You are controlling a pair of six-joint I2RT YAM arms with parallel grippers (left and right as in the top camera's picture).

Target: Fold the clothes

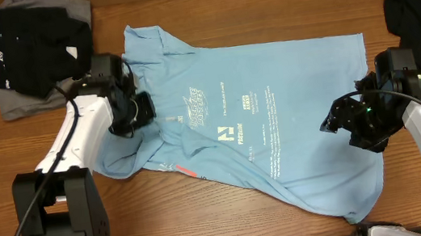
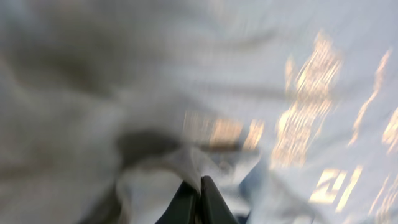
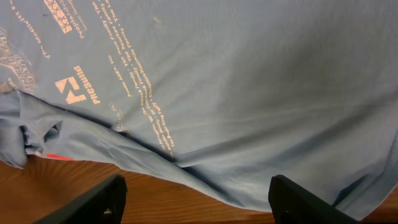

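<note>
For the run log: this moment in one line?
left gripper: jaws shut on T-shirt | right gripper: jaws open over T-shirt edge

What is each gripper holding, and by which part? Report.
Left gripper pinches the T-shirt by a fold at its collar end; right gripper, open, holds nothing.

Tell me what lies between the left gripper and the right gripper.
The overhead view shows only the light-blue T-shirt, spread out, between the left gripper and the right gripper.

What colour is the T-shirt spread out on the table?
The T-shirt is light blue, clearest in the overhead view.
</note>
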